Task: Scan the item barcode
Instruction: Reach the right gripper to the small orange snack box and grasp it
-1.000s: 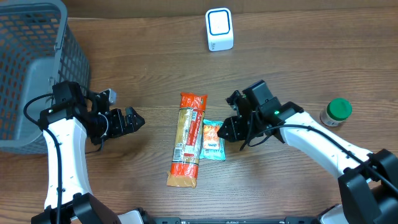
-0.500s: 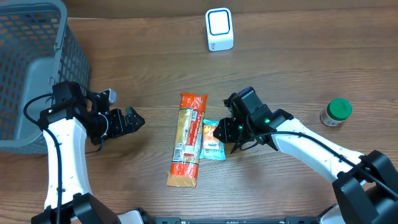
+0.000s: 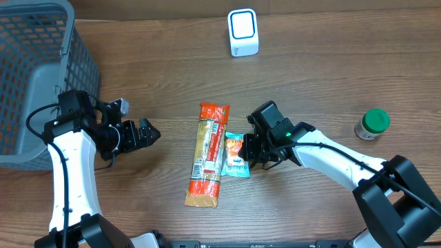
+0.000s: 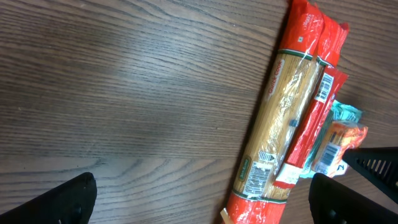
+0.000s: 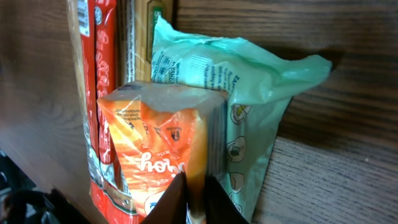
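A small orange snack packet lies on a teal one at the table's middle, right of a long red and clear spaghetti pack. My right gripper is shut on the packet's right edge. In the right wrist view the jaws pinch a raised orange fold of the packet. A barcode shows on the packet in the left wrist view. The white scanner with a blue-lit face stands at the back. My left gripper hangs open and empty left of the spaghetti pack.
A grey mesh basket fills the left back corner, close behind my left arm. A small bottle with a green cap stands at the right.
My right gripper slid left onto the snack packet and closed on its edge. The left arm has not moved.
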`<state>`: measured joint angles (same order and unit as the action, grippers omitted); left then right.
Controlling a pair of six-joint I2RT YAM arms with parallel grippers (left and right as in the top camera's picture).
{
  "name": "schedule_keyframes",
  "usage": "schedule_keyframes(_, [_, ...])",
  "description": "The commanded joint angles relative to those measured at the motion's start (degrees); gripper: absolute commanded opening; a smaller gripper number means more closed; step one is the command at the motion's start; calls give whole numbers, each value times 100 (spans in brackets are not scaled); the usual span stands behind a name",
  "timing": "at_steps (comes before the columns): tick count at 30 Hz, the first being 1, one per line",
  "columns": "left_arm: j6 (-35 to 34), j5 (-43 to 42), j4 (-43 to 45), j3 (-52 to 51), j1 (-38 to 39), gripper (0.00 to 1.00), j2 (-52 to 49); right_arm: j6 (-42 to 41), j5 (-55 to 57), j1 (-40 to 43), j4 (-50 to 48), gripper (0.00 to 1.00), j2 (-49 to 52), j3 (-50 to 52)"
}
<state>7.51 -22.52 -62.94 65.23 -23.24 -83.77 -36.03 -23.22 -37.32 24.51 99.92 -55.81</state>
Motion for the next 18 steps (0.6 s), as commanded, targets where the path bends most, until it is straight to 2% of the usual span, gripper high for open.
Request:
schedule_keyframes(1, [87,-87,4,0,39,99,-24,-42,-164,-20,2,8,17,37])
schedule_keyframes(3, [87,-85,4,0,39,100,-24,-37,-605,26,0,8,15,35])
schedule_keyframes(4, [87,-87,4,0,39,100,-24,-4,-940,74,7,4,15,35])
schedule_keyframes(7, [87,-87,4,0,39,99,-24,57,-1685,256,-26,4,4,35])
schedule_keyframes(13, [87,-85,4,0,39,100,-24,1113,-3440,697,-131,4,-133,35])
schedule_keyframes(18, [87,-85,4,0,39,99,-24,1641,-4710,820,-160,4,-297,35])
